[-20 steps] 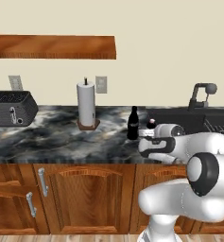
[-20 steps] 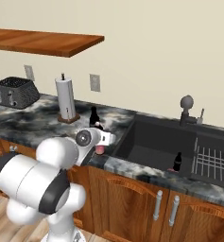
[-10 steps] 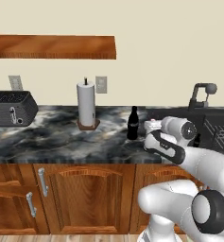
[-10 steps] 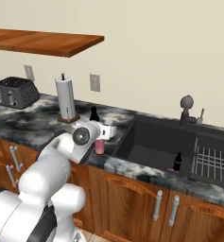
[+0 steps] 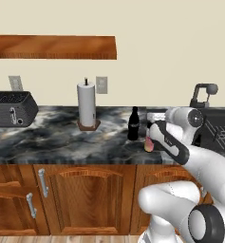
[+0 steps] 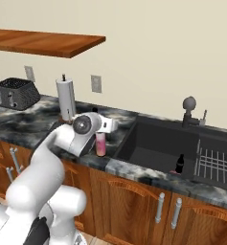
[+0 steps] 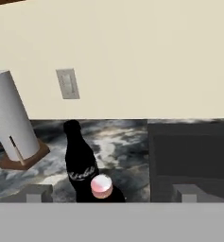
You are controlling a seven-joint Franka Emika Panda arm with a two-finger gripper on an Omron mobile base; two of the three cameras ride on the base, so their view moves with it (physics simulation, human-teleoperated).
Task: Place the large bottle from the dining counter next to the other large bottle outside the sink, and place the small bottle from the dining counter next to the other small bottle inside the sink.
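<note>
Jaws raised, large bottle [image 7: 102, 186] below between

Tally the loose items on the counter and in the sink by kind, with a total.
Bottles: 3 — black bottle, pink bottle, small bottle in the sink
Paper towel rolls: 1
Toasters: 1
Pink items beside the small bottle in the sink: 1
Total: 6

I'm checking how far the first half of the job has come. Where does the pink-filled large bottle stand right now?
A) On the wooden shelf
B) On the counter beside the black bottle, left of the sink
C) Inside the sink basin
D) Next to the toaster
B: the large bottle stands upright on the marbled counter close to the other large bottle, outside the sink.
</note>
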